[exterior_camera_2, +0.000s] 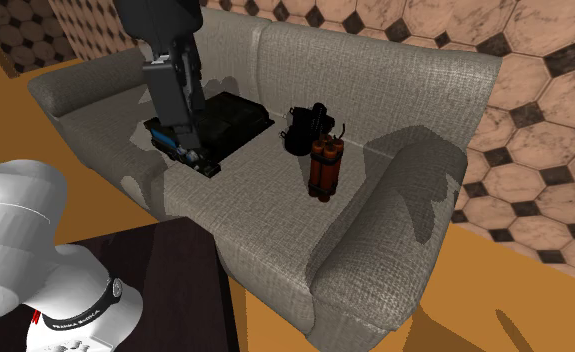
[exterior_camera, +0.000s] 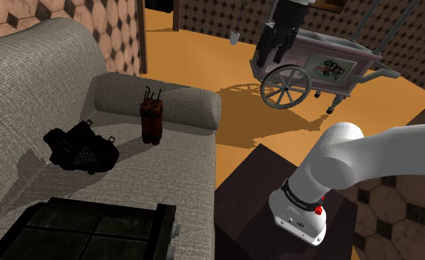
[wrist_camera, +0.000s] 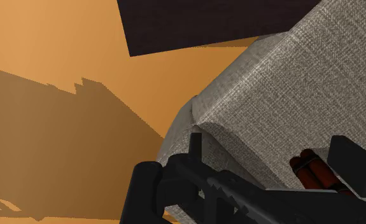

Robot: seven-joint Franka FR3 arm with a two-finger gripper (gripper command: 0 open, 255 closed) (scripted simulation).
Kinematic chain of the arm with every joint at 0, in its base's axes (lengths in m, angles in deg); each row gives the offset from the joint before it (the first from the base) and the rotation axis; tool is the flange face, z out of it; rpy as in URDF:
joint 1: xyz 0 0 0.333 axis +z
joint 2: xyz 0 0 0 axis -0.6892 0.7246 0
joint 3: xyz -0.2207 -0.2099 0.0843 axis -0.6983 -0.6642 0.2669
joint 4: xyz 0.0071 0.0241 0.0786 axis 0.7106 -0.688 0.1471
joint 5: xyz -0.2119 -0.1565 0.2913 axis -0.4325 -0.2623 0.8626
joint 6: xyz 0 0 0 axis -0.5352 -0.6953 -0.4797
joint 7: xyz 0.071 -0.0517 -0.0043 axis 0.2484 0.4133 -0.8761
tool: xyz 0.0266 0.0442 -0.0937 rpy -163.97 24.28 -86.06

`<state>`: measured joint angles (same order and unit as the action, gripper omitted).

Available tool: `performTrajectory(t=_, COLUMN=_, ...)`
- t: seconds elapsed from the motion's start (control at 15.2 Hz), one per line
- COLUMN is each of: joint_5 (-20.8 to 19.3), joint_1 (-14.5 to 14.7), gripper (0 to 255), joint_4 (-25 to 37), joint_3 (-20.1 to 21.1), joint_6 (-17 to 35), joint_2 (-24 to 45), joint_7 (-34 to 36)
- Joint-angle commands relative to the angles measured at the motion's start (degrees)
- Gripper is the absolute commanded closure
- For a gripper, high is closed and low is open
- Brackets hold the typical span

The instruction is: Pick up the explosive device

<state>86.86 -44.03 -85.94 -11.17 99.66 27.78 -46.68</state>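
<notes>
While its fingers point(wrist_camera: 144, 191) stand apart, the hand point(exterior_camera: 273, 53) hangs empty; dynamite bundle point(exterior_camera: 152, 122) stands well clear.

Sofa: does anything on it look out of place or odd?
The red stick bundle with wires stands upright on the sofa seat beside the armrest, an odd thing there. Nothing looks spilled or tipped.

- Arm point(exterior_camera: 366, 159): cut off by the shoulder view's edge at 3 o'clock.
- Dark case point(exterior_camera: 92, 225): cut by the same view's edge at 7 o'clock. In the second exterior view its near end is hidden behind the arm.
- Red stick bundle point(wrist_camera: 312, 170): in the wrist view, partly hidden behind a black finger point(wrist_camera: 353, 168).
- Black bag point(exterior_camera_2: 300, 130): partly covered by the bundle at its 5 o'clock.
- Small grey object point(exterior_camera: 234, 37): on the floor at 12 o'clock in the shoulder view, too small to tell.
</notes>
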Motion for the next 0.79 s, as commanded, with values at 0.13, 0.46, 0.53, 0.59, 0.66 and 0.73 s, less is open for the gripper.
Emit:
performTrajectory(t=0.13, joint_5=1.17, joint_1=0.32, gripper=0, joint_4=0.07, joint_3=1.31, joint_6=2.73, joint_2=2.98, joint_7=1.97)
performTrajectory(t=0.46, joint_5=3.58, joint_1=1.00, gripper=0, joint_4=1.61, joint_3=4.42, joint_6=9.19, joint_2=11.34, joint_7=6.63)
performTrajectory(t=0.53, joint_5=3.95, joint_1=1.13, gripper=0, joint_4=2.16, joint_3=5.00, joint_6=10.40, joint_2=13.14, joint_7=7.53)
performTrajectory(t=0.59, joint_5=4.30, joint_1=1.24, gripper=0, joint_4=2.77, joint_3=5.58, joint_6=11.57, joint_2=14.98, joint_7=8.42)
performTrajectory(t=0.66, joint_5=4.60, joint_1=1.35, gripper=0, joint_4=3.47, joint_3=6.14, joint_6=12.71, joint_2=16.86, joint_7=9.31)
performTrajectory(t=0.73, joint_5=4.86, joint_1=1.46, gripper=0, joint_4=4.24, joint_3=6.69, joint_6=13.80, joint_2=18.77, joint_7=10.19)
